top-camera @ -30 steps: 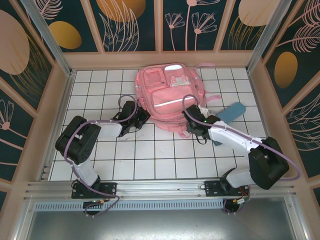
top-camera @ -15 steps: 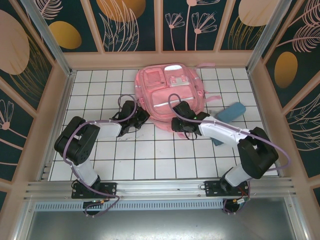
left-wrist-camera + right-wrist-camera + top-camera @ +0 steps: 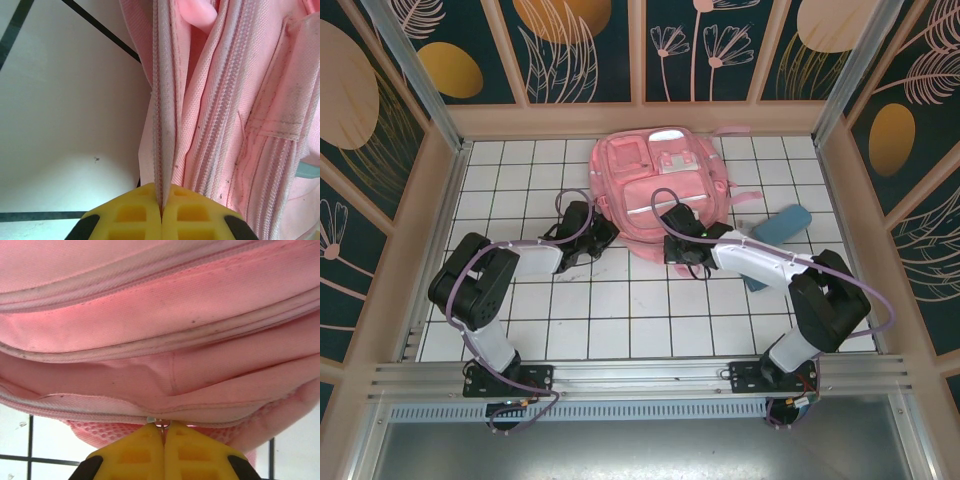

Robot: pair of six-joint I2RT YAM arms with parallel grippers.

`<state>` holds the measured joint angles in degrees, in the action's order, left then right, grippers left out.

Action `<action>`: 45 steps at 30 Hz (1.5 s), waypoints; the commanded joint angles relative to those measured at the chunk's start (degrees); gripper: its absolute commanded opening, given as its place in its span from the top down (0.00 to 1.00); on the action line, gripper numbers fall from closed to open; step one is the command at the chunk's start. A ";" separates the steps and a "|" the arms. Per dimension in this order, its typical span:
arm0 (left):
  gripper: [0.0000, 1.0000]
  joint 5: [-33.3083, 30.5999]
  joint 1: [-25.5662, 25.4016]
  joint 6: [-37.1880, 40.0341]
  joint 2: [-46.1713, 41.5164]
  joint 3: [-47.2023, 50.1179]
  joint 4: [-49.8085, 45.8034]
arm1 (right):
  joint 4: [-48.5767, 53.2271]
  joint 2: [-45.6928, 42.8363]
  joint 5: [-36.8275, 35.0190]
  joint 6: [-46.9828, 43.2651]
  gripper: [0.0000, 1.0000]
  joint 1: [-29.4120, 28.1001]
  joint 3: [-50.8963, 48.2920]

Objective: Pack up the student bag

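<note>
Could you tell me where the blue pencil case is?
In the top view the pencil case lies on the table, right side, beside the student bag.

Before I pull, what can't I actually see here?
All views: bag interior closed off by its own fabric.
Right wrist: zipper pull mostly buried in the shut jaws of the right gripper.
Left wrist: left gripper pinches a bag seam; any slider hidden inside.
Top: pencil case has one end under the right arm.
</note>
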<state>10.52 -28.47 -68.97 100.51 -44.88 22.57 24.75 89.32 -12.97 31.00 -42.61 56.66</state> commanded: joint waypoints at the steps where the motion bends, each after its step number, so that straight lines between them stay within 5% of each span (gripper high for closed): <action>1: 1.00 -3.58 3.07 1.79 -1.98 0.41 -2.32 | 6.28 -1.74 -8.90 1.67 0.99 0.36 1.59; 9: 1.00 -3.32 6.83 4.78 -4.78 1.84 -4.20 | 13.17 -1.47 -19.79 3.70 1.00 4.25 2.38; 14: 1.00 -3.06 7.45 6.03 -4.83 0.68 -5.84 | 8.63 -1.25 -13.03 -1.47 1.00 3.09 4.73; 20: 0.50 -4.55 7.97 7.13 -9.65 2.25 -11.66 | 0.03 1.85 1.14 -4.64 1.00 -2.68 10.00; 25: 0.35 -6.82 7.99 6.70 -18.07 6.54 -17.49 | -5.93 7.09 8.44 -3.98 1.00 -6.16 14.54; 33: 0.34 2.42 7.83 -2.01 -27.64 14.62 -11.75 | -12.46 11.41 15.49 -2.90 1.00 -9.50 16.40; 45: 0.43 11.90 7.11 -11.15 -21.30 13.84 1.81 | -14.47 7.39 17.89 -3.94 1.00 -10.59 12.34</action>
<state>19.07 -21.02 -76.31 77.43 -29.61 18.11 13.47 100.64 1.43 27.92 -51.55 69.47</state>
